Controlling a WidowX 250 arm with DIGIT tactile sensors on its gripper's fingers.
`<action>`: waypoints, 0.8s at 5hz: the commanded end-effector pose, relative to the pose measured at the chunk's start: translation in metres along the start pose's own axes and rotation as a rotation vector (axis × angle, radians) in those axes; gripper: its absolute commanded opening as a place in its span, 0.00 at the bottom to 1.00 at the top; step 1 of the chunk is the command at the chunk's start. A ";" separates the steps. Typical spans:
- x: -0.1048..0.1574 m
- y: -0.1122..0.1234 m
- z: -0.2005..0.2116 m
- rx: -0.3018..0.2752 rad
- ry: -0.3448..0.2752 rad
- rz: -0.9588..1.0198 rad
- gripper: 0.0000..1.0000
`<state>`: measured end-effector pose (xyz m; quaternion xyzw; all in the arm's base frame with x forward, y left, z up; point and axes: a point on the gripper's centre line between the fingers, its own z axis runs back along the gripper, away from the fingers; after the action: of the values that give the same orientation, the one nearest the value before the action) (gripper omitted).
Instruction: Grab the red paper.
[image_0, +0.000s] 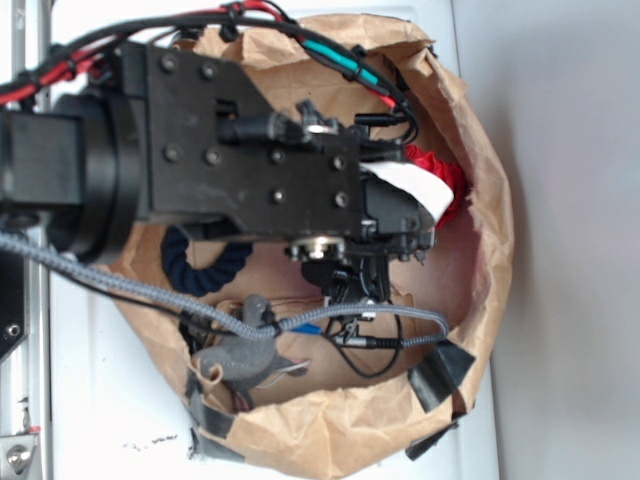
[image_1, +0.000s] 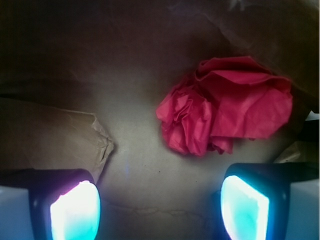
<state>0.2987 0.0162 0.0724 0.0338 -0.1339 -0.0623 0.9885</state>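
Note:
The red paper (image_1: 225, 107) is a crumpled, creased wad lying on the floor of a brown paper bag (image_1: 55, 135). In the wrist view it sits ahead of my gripper (image_1: 160, 207) and off to the right, apart from both glowing pads (image_1: 76, 212). My gripper is open with only bare bag floor between its fingers. In the exterior view the arm hangs over the bag and covers most of the red paper (image_0: 450, 185); only a red edge shows at the right of the gripper.
The brown paper bag's rolled rim (image_0: 490, 230) rings the work area. Inside lie a dark blue ring (image_0: 205, 265) and a grey object (image_0: 240, 355). A braided cable (image_0: 120, 280) crosses the bag. Black tape (image_0: 440, 370) patches the rim.

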 end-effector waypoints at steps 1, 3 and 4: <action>0.025 0.017 0.007 -0.034 -0.096 0.104 1.00; 0.032 0.028 -0.001 -0.022 -0.260 0.374 1.00; 0.037 0.024 -0.012 0.004 -0.269 0.427 1.00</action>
<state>0.3326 0.0378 0.0543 0.0027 -0.2403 0.1499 0.9590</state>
